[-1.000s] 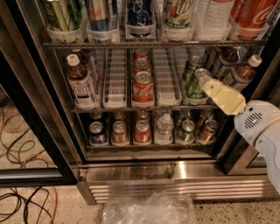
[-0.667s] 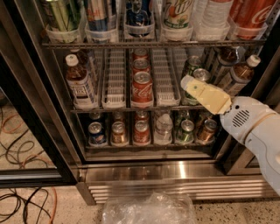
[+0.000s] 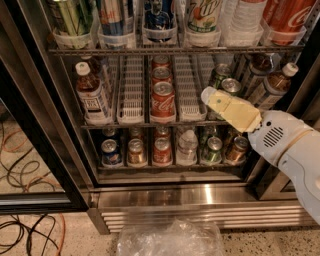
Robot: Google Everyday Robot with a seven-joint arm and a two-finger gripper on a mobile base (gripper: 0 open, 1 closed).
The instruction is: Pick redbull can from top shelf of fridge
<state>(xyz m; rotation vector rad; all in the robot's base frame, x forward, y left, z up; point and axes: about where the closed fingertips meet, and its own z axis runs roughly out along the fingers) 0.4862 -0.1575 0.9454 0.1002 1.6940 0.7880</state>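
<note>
The redbull can [image 3: 114, 16], slim, blue and silver with red lettering, stands in a clear plastic cup on the top shelf [image 3: 175, 50] of the open fridge [image 3: 45, 125], second from the left. A green striped can [image 3: 70, 15] is on its left and a darker blue printed can [image 3: 159, 12] on its right. My gripper [image 3: 211, 98], cream-yellow on a white arm, reaches in from the right at the height of the middle shelf. It is well below and to the right of the redbull can and holds nothing that I can see.
The middle shelf holds a tea bottle [image 3: 91, 97], a row of cola cans [image 3: 162, 100], green cans and dark bottles [image 3: 272, 85]. The bottom shelf holds several cans. The steel louvred base [image 3: 200, 205], a plastic bag [image 3: 170, 239] and floor cables [image 3: 25, 220] lie below.
My gripper and arm have moved left and slightly up, further in front of the middle shelf. The cans and bottles have not moved.
</note>
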